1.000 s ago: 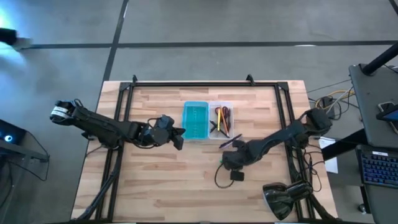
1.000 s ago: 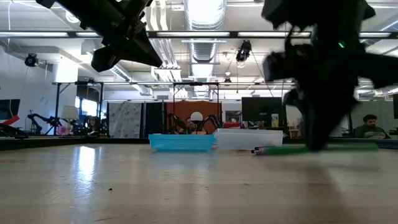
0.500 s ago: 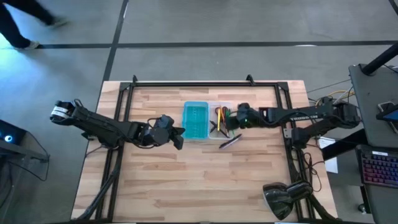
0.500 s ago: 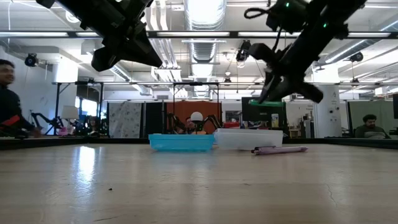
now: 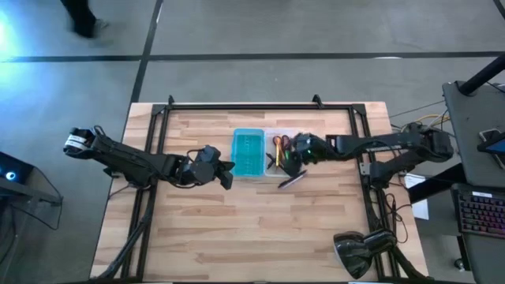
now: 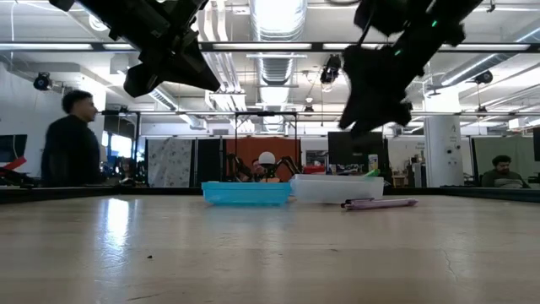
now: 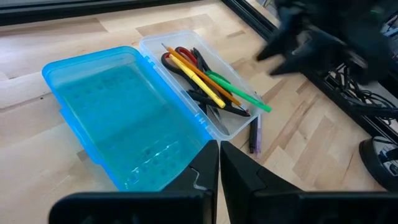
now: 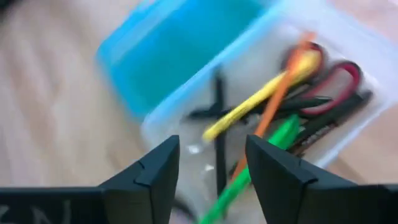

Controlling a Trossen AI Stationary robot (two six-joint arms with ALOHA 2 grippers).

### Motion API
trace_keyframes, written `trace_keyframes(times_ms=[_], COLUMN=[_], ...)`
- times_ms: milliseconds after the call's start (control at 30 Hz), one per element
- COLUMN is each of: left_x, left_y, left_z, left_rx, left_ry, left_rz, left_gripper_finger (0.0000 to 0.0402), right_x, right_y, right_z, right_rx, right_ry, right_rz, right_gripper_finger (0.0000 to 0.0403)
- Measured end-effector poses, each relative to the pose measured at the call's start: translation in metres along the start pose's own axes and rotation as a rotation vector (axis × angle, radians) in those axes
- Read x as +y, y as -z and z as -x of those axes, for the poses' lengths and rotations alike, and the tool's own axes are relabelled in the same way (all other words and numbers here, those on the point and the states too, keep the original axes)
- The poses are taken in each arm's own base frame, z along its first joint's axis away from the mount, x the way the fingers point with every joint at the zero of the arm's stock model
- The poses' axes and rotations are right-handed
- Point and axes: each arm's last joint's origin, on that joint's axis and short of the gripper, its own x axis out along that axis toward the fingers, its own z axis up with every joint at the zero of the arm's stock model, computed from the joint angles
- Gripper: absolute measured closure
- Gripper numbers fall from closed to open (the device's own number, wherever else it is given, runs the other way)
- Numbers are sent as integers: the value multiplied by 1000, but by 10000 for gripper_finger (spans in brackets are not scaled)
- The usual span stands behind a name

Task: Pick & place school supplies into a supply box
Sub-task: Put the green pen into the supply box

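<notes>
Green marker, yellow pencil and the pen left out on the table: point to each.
green marker [image 7: 239, 92], left wrist view, on its barrel in the clear tray.
yellow pencil [image 7: 198, 78], left wrist view, mid-shaft.
pen [image 6: 380, 203], low view, middle of its barrel on the table beside the box.

A robotics lab or workshop: exposed ceiling ducts [image 6: 270, 59] and strip lights overhead, a concrete floor [image 5: 260, 28], equipment racks [image 6: 110, 148] behind, a person [image 6: 72, 139] walking past, a keyboard [image 5: 481, 213] beside the wooden table [image 5: 237, 229].

Your two arms are dark, jointed. Left arm [image 5: 126, 160] has a white end cap. Right arm [image 5: 379, 146] shows a green LED.
</notes>
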Motion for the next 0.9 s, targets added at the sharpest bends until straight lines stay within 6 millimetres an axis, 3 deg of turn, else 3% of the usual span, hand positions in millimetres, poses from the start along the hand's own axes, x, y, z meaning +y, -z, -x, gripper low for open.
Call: trace_keyframes(times_ms=[133,233,333,567,900], left_x=[0,0,0,2,4], left_y=[0,0,-1,-3,-3], left_z=[0,0,0,-2,-2], left_rx=[0,-5,-16,-26,-24], left_ry=[0,-5,-13,-26,-35], left_rz=[3,3,3,8,6], left_gripper_finger=[402,402,402,402,402], right_x=[14,22,26,32,28], right_y=[24,45,57,43,49], right_z=[17,21,14,3,-30], right_rx=[167,287,343,264,339], right_ry=[11,-21,-27,-64,-22], right_rz=[351,483,460,364,360], right_gripper_finger=[227,236,249,290,337])
